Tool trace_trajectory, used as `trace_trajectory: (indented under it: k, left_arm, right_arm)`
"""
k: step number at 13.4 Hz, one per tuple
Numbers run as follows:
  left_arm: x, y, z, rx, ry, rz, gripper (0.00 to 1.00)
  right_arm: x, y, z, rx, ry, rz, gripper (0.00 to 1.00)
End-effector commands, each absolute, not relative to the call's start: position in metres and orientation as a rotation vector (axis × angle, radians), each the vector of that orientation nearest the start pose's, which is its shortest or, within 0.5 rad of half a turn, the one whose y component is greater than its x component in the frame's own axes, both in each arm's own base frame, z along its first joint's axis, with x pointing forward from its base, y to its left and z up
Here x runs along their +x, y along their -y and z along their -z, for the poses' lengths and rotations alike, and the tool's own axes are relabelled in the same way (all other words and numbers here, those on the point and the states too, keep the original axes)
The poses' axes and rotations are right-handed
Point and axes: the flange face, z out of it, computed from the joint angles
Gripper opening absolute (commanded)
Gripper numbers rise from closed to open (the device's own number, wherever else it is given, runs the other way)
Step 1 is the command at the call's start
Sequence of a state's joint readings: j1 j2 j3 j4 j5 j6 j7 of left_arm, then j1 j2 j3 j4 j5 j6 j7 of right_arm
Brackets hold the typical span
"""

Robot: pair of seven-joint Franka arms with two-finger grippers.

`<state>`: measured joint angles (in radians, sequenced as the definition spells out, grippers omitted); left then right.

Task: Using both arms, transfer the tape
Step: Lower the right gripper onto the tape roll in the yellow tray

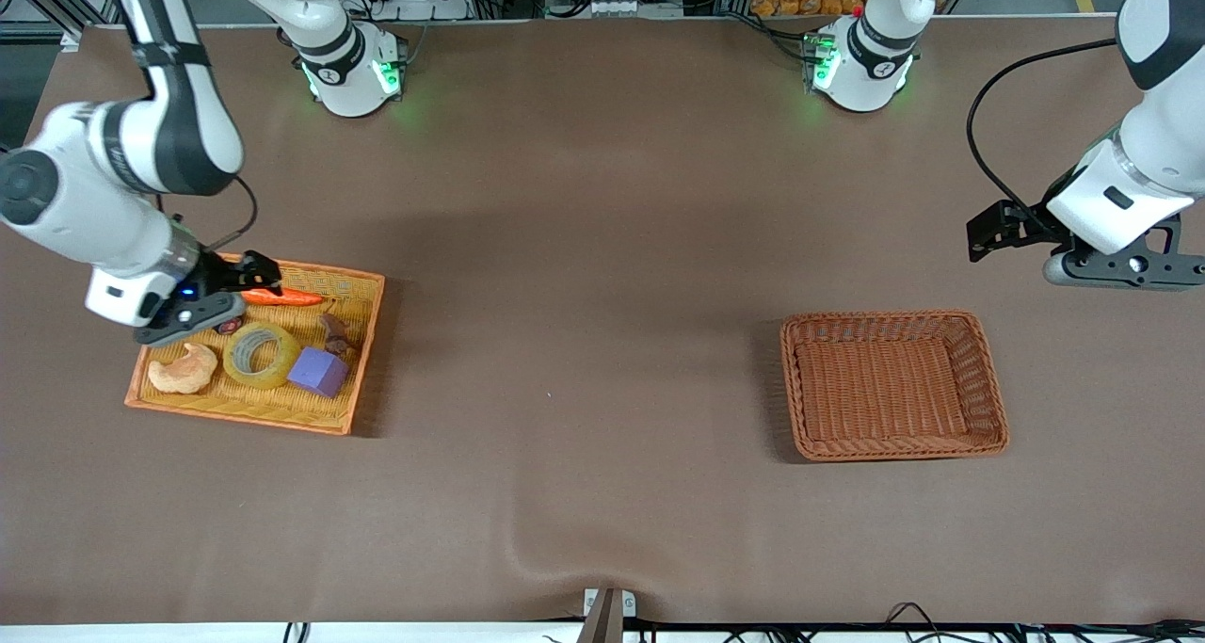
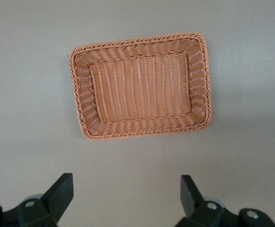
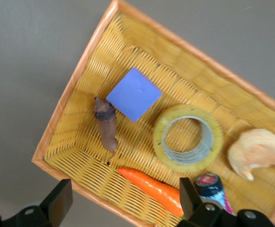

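Tape point(image 1: 262, 355) lies flat in the yellow basket point(image 1: 362, 361) toward the right arm's end of the table, between a croissant-shaped piece point(image 1: 184, 369) and a purple block point(image 1: 318, 371). Over that basket hovers the right gripper point(image 3: 123, 201), fingers spread. The roll looks light, stiff and slick; pinching across its wall, one finger inside the core, seems safest. An empty brown basket point(image 1: 988, 379) lies under the waiting left gripper point(image 2: 127, 198), also spread.

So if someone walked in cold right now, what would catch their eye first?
Probably the yellow tray at the right arm's end, crowded with the tape, a purple block and an orange carrot, with the right tool open above it. Next, the brown basket at the left arm's end, the left tool open over bare table beside it.
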<state>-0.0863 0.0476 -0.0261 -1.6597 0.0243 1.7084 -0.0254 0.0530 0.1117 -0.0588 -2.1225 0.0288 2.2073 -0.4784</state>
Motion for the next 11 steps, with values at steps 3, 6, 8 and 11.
trace_trajectory:
  k: [3, 6, 8, 11]
  left_arm:
    - [0.593, 0.018, -0.527, -3.179, 0.012, -0.121, 1.0]
    - [0.601, 0.031, -0.492, -3.283, 0.108, -0.236, 1.0]
    - [0.604, 0.053, -0.473, -3.273, 0.114, -0.29, 1.0]
    - [0.599, 0.073, -0.453, -3.259, 0.115, -0.324, 1.0]
  right_arm:
    - [0.561, 0.036, -0.291, -2.968, 0.947, -0.024, 1.0]
    - [0.573, 0.043, -0.287, -2.987, 0.929, 0.013, 1.0]
    - [0.578, 0.053, -0.25, -3.016, 0.864, 0.025, 1.0]
    - [0.574, 0.06, -0.221, -3.019, 0.832, -0.015, 1.0]
